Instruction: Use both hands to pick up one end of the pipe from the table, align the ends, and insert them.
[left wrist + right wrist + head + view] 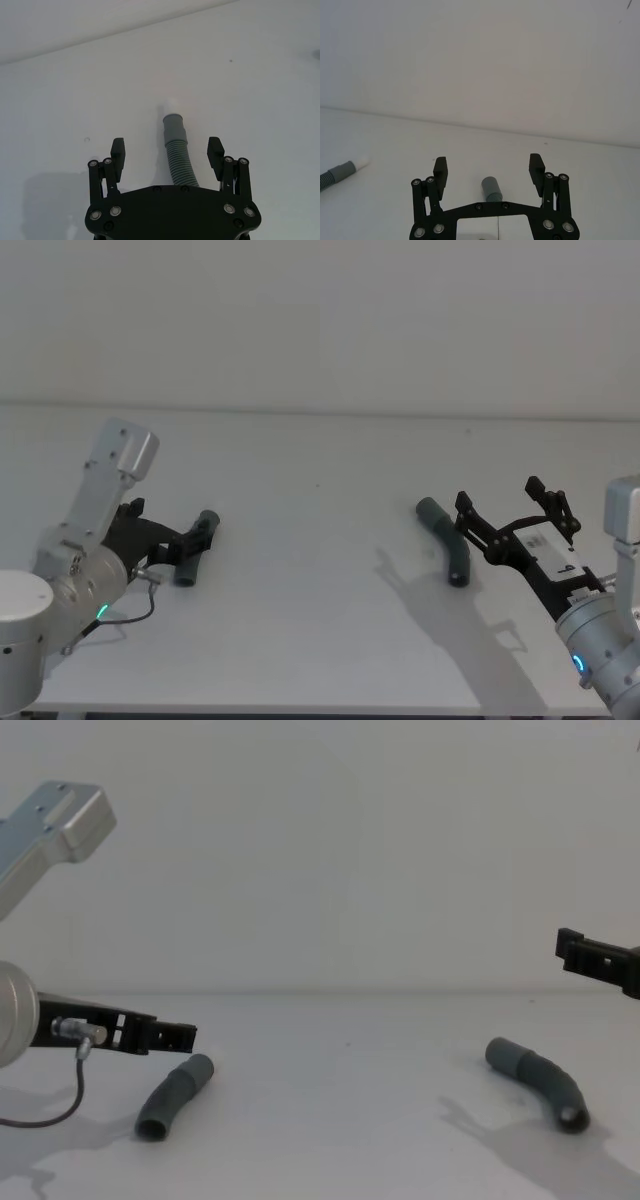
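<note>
Pipe's left piece [186, 570], grey, ribbed, bent, lies between spread fingers of the left gripper [166, 146]. Right gripper [499, 494] hangs open near the right piece [447, 540].

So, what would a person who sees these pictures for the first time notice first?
The left pipe piece and the right pipe piece, both dark grey and bent, lie far apart on the white table. The left gripper is low, its open fingers on either side of the left pipe piece without touching it. The right gripper, open too, hangs higher, near the right pipe piece.
</note>
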You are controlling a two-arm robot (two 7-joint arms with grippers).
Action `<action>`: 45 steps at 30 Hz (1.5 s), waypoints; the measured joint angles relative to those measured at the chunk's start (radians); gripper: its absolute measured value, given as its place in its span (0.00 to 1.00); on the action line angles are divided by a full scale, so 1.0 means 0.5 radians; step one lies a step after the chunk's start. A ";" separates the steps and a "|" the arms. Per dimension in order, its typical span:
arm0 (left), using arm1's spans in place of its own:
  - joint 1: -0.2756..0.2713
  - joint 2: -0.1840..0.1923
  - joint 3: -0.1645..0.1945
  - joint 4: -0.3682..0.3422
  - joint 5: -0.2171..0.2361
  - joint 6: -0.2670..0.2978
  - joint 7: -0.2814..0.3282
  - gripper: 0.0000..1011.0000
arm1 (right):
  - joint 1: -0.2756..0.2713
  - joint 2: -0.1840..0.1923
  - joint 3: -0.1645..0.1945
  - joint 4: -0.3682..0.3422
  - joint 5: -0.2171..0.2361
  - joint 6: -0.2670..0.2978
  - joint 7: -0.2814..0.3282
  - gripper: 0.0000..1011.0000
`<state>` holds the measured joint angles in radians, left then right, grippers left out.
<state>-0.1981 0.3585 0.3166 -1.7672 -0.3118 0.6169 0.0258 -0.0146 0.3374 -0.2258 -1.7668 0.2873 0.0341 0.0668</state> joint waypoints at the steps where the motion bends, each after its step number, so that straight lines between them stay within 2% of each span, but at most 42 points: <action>1: -0.004 -0.004 -0.002 0.007 0.000 -0.001 -0.002 0.99 | 0.000 0.000 0.000 0.000 0.000 0.000 0.000 0.99; 15: -0.066 -0.084 -0.021 0.118 -0.006 -0.017 -0.008 0.99 | 0.000 0.000 0.000 0.000 0.000 0.000 0.000 0.99; 27: -0.133 -0.159 -0.026 0.225 -0.004 0.047 0.006 0.99 | 0.000 0.000 0.000 0.000 0.000 0.000 0.000 0.99; 45: -0.239 -0.201 0.010 0.367 0.032 0.122 -0.022 0.99 | 0.000 0.000 0.000 0.000 0.000 0.000 0.000 0.99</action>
<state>-0.3175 0.2580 0.3217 -1.5838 -0.2959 0.6778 0.0148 -0.0146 0.3374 -0.2258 -1.7667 0.2873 0.0341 0.0668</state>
